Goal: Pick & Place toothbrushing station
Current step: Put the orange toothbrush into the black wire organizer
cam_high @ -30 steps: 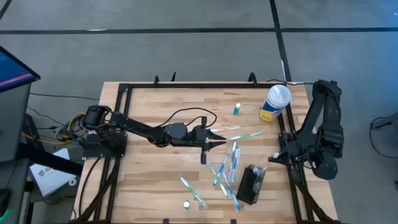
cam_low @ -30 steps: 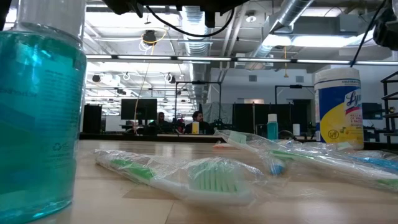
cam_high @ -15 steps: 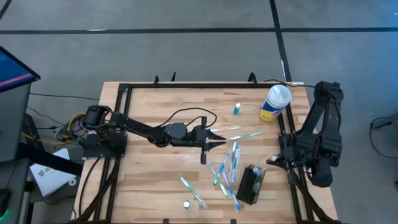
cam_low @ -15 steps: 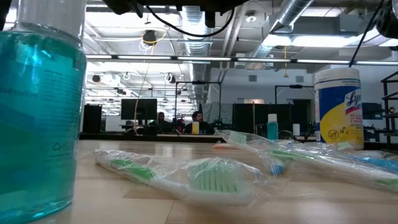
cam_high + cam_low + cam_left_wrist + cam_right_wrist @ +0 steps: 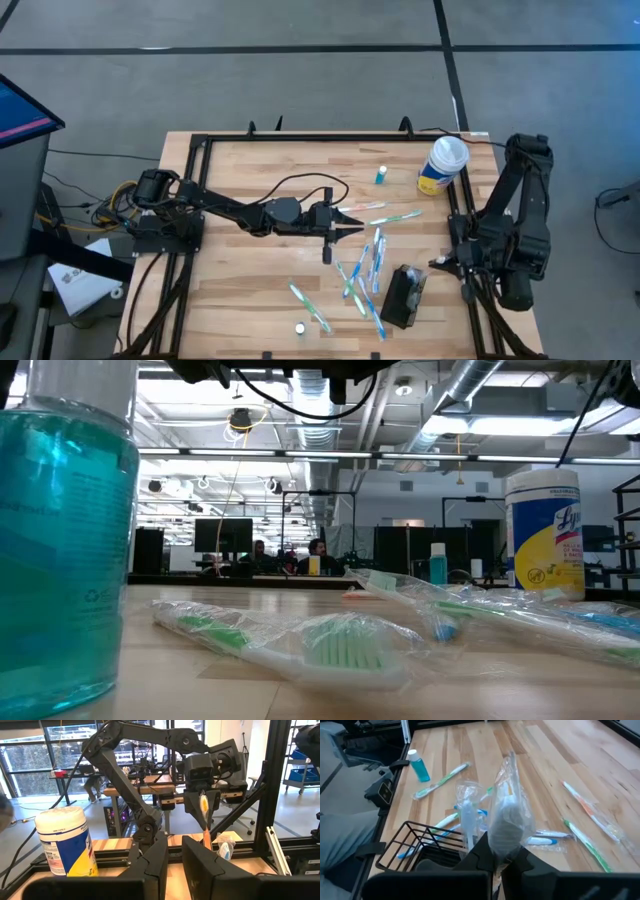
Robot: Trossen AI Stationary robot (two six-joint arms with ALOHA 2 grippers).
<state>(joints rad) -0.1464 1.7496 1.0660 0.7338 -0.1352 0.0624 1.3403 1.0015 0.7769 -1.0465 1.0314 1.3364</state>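
Observation:
The toothbrushing station (image 5: 403, 297), a small black wire holder, stands on the table near its right front; in the right wrist view it shows as a wire basket (image 5: 415, 845) with a wrapped brush standing in it. My right gripper (image 5: 440, 260) hovers just right of it, shut on a wrapped toothbrush (image 5: 506, 810) with an orange handle (image 5: 205, 825). My left gripper (image 5: 358, 226) is held level over the table's middle, its fingers (image 5: 200, 870) a narrow gap apart with nothing between them. My right gripper pinches the wrapped toothbrush between its two fingers, on the clear wrapper (image 5: 503, 840) near one end. The fingers come slanting down from the table's right side. The brush runs on lengthwise past the fingertips and hangs down (image 5: 206, 835), clear of table and holder.
Several wrapped toothbrushes (image 5: 365, 275) lie scattered across the middle and front. A white-lidded yellow-and-blue canister (image 5: 443, 165) stands at the far right, a small blue bottle (image 5: 381, 175) left of it. A big teal bottle (image 5: 60, 540) fills the low view's left.
My right gripper has sunk a little and drifted toward the table's near edge, carrying the wrapped toothbrush clear of the table.

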